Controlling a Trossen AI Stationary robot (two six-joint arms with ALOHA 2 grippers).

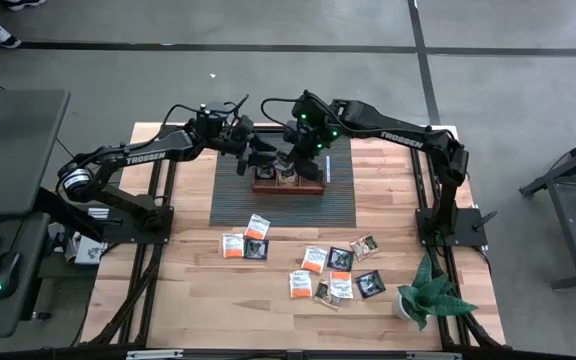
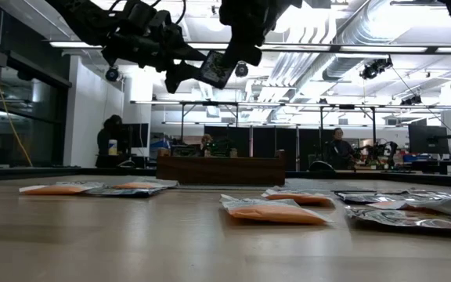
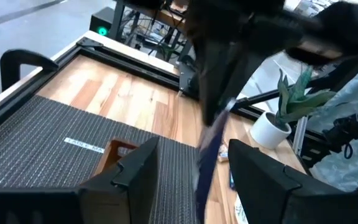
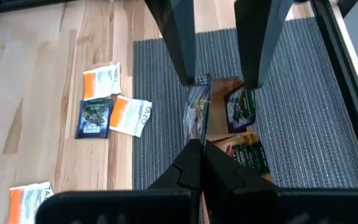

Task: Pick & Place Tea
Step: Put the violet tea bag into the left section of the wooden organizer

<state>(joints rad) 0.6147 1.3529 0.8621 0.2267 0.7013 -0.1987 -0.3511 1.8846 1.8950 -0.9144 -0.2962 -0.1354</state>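
Note:
A dark sachet of tea [image 4: 197, 115] hangs edge-on over the brown wooden tray [image 1: 313, 187], with my right gripper [image 4: 199, 152] shut on it. My left gripper [image 3: 194, 155] is open, one finger on either side of the same sachet [image 3: 205, 158], and gaps show between them in the left wrist view. Dark green sachets [image 4: 240, 106] lie in the tray. Several orange-and-white and dark sachets [image 1: 313, 258] lie flat on the table nearer the front edge. My right gripper pinches the sachet between its two fingers by one edge [image 4: 197, 138]. It comes slanting down from the table's far right. The sachet [image 2: 215, 69] sticks out beyond the fingertips, tilted and lifted clear above the tray.
The tray stands on a grey ribbed mat [image 1: 233, 200] at the table's far middle. A potted plant [image 1: 423, 295] stands at the front right corner. Both arms crowd the air over the tray. People and desks show in the room beyond the table.

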